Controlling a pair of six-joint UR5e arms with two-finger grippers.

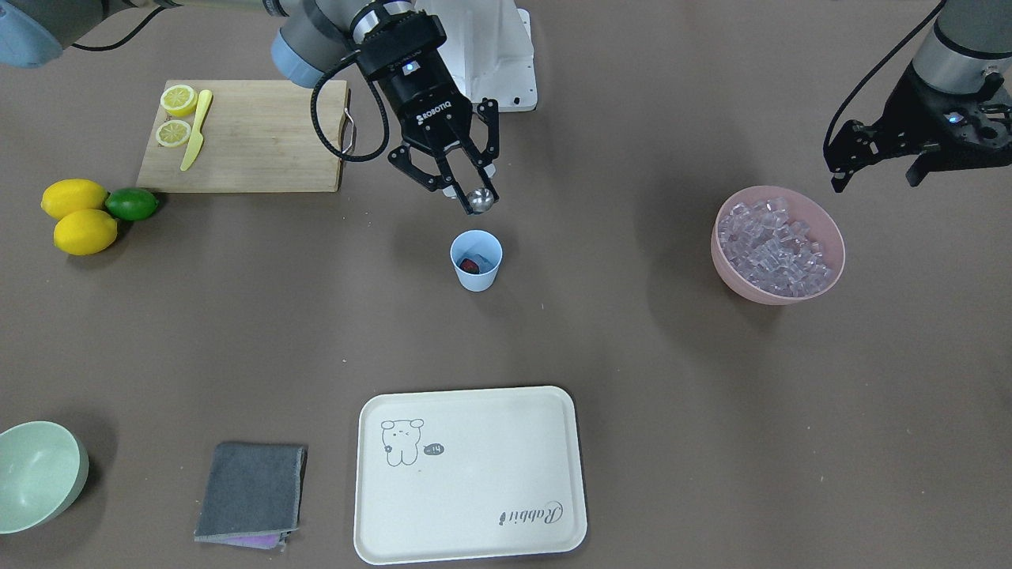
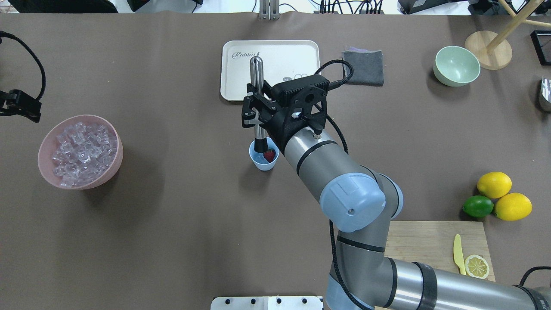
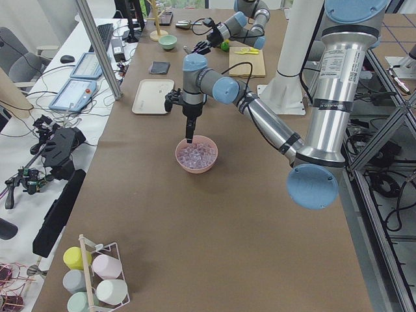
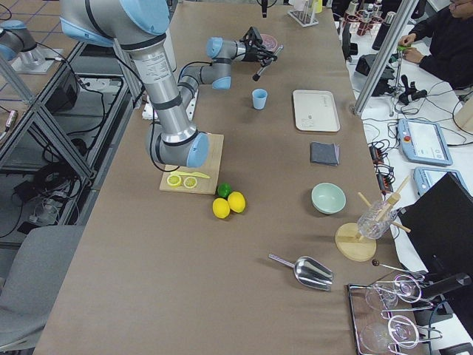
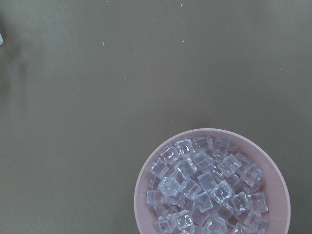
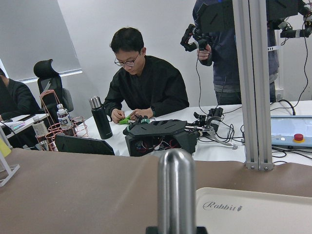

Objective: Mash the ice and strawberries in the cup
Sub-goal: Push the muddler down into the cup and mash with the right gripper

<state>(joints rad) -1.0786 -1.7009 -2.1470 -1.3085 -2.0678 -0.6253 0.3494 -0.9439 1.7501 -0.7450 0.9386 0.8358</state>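
- One cup (image 1: 477, 280) — small, pale blue, tapered, no handle; it stands upright near the middle of the counter (image 1: 632, 356).
- One strawberry (image 2: 269, 155) — red, lying inside the cup.
- Ice (image 1: 775, 246) — clear cubes, too many to count, heaped in one pink bowl (image 1: 739, 284), well apart from the cup.
- One metal muddler (image 2: 257, 86), tilted, its dark tip in the air above the cup; the right jaws pinch its shaft.
- The left jaws are spread, holding nothing, near the pink bowl.
- Two lemons (image 1: 75, 197) and one lime (image 1: 131, 204) lie touching.
- Two lemon halves (image 1: 179, 99) and one knife (image 1: 195, 134) sit on one board (image 1: 261, 142).
- One tray (image 1: 474, 490), one cloth (image 1: 249, 490), one green bowl (image 1: 32, 474).
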